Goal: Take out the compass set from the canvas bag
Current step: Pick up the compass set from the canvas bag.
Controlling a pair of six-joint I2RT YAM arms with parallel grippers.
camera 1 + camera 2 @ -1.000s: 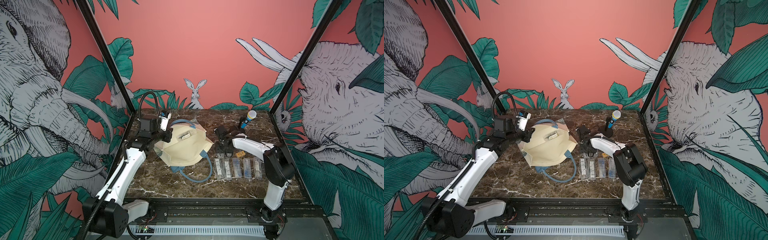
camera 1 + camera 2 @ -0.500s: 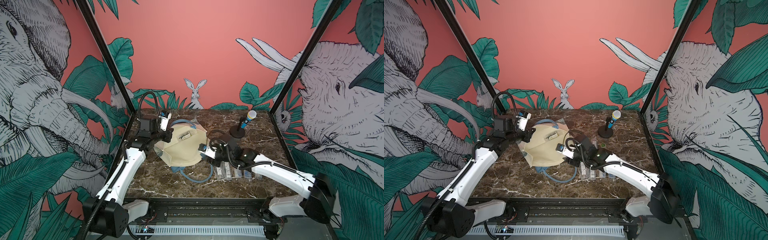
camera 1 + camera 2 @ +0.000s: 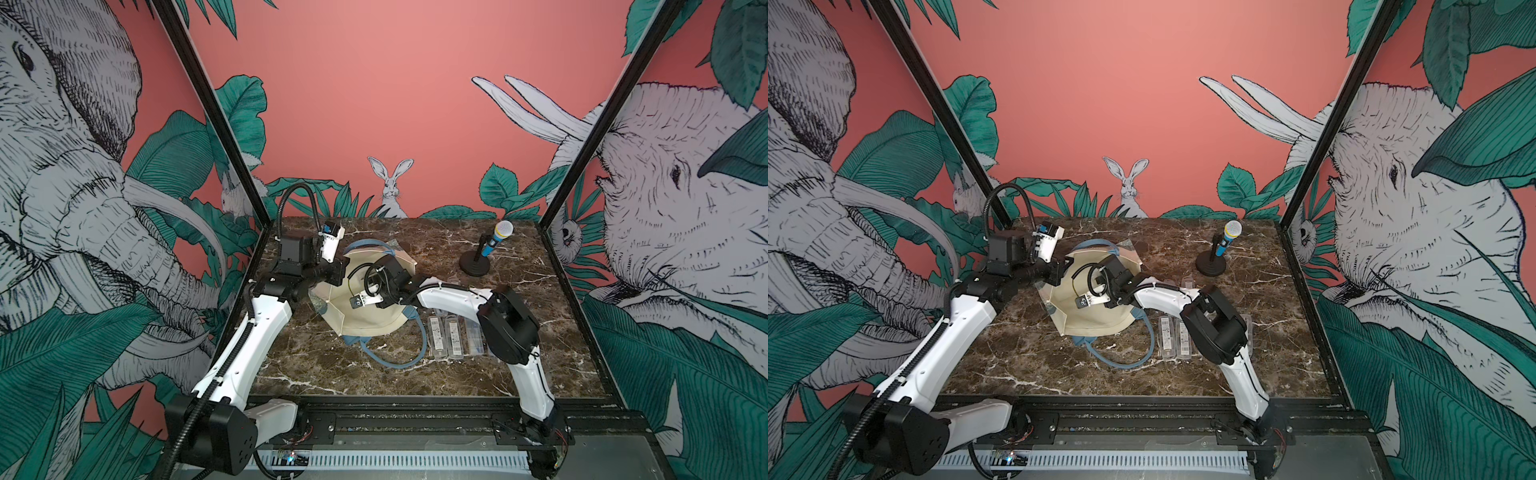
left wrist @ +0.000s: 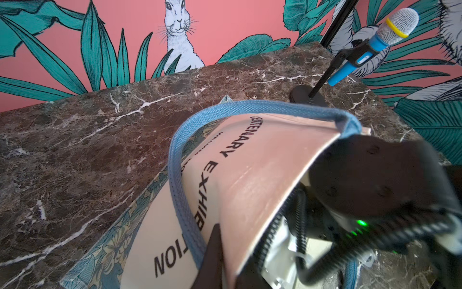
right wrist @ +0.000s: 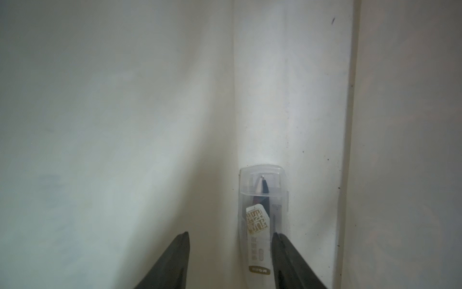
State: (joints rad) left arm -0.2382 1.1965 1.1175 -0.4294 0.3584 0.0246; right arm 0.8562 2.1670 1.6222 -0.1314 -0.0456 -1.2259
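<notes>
1. So, in both top views the cream canvas bag with dusty-blue strap handles (image 3: 365,320) sits on the brown marble table (image 3: 332,374) with its mouth gaping. The left gripper (image 3: 326,284) is pinched tight on the rim at one corner of that mouth. The white right arm (image 3: 449,297) reaches in through the opening, and its tip is hidden inside. Just beside the bag, a row of clear plastic cases (image 3: 444,343) lies flat. A blue toy microphone on a black stand (image 3: 494,245) stands well apart near the back.
2. Left wrist view: one dark finger (image 4: 212,250) presses on the bag's outer wall, right by the blue strap (image 4: 175,175) and some black lettering. The other finger is behind the cloth, can't see it.
3. Right wrist view: cream cloth everywhere, so we're inside the bag. The compass set, a clear plastic case with a white-and-gold label (image 5: 262,212), lies in a fold of the lining. The right gripper (image 5: 230,235) has its jaws spread: one finger overlaps the case's edge, the other is apart from it, so nothing is clamped.
</notes>
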